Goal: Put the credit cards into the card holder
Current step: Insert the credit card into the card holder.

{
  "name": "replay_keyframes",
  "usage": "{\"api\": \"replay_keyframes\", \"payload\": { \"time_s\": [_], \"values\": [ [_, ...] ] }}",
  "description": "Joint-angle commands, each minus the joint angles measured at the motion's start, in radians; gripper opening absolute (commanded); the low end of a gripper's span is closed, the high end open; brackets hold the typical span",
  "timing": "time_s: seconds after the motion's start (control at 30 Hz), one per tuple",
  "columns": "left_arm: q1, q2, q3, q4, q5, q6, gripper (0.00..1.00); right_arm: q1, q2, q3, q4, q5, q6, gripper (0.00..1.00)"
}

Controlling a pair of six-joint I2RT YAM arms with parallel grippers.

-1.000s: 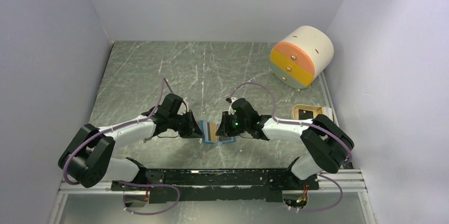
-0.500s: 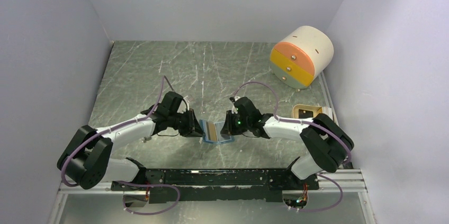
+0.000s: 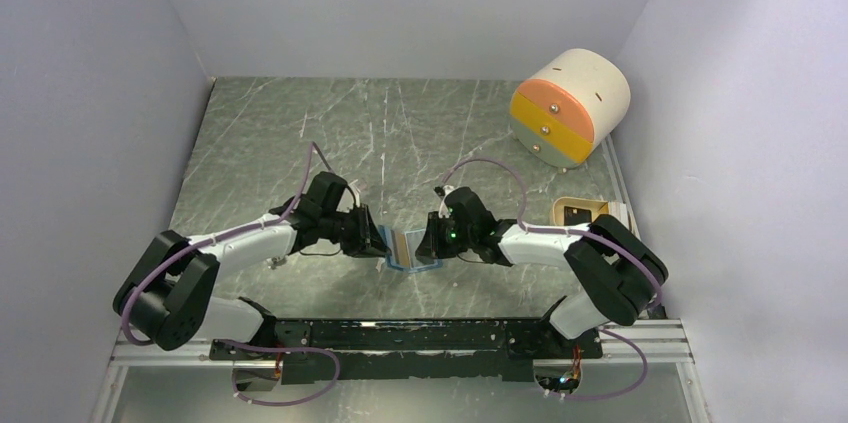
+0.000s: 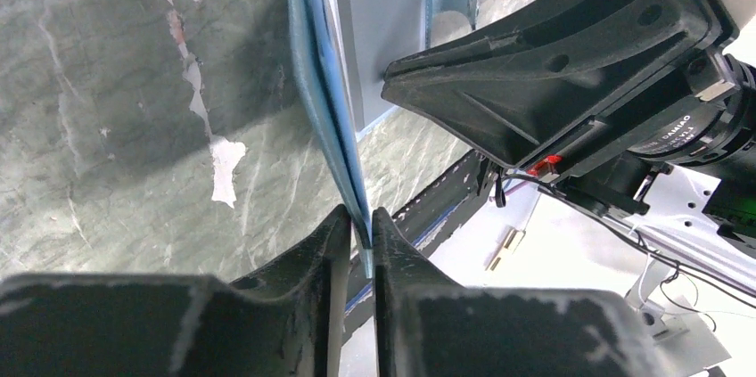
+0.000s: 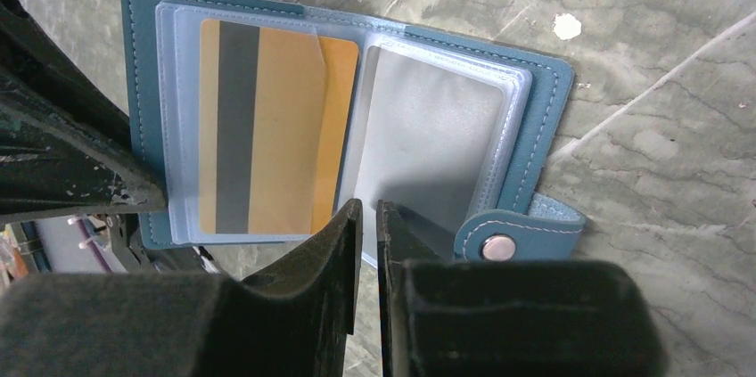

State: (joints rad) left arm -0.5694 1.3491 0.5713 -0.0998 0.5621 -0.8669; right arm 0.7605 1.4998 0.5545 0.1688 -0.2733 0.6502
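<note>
Right wrist: card holder (image 5: 542, 118) open between both grippers
done: one orange credit card (image 5: 267, 127) sleeved
remaining: facing sleeve (image 5: 437, 136) empty
left gripper (image 4: 361, 243): pinches holder's edge
right gripper (image 5: 367, 217): nearly closed, grip unclear

My right claw (image 5: 367, 208) is black. The wallet (image 5: 538, 118) is blue with pale stitching; its card (image 5: 267, 127) orange with 1 dark stripe; the table (image 5: 642, 56) green-grey, white-veined.
</note>
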Motion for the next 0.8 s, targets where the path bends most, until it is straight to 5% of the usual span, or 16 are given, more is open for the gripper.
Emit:
{"api": "replay_keyframes", "payload": {
  "time_s": [0.0, 0.1, 0.77],
  "values": [
    [-0.004, 0.021, 0.009, 0.062, 0.019, -0.011, 0.16, -0.002, 0.003, -0.032, 0.013, -0.003, 0.004, 0.16],
    [-0.004, 0.026, 0.004, 0.097, 0.028, -0.022, 0.09, -0.002, 0.003, -0.045, 0.029, -0.004, 0.01, 0.16],
    [-0.014, 0.118, 0.019, 0.124, 0.0, -0.013, 0.1, -0.002, 0.034, -0.094, 0.125, -0.039, 0.045, 0.16]
  ]
}}
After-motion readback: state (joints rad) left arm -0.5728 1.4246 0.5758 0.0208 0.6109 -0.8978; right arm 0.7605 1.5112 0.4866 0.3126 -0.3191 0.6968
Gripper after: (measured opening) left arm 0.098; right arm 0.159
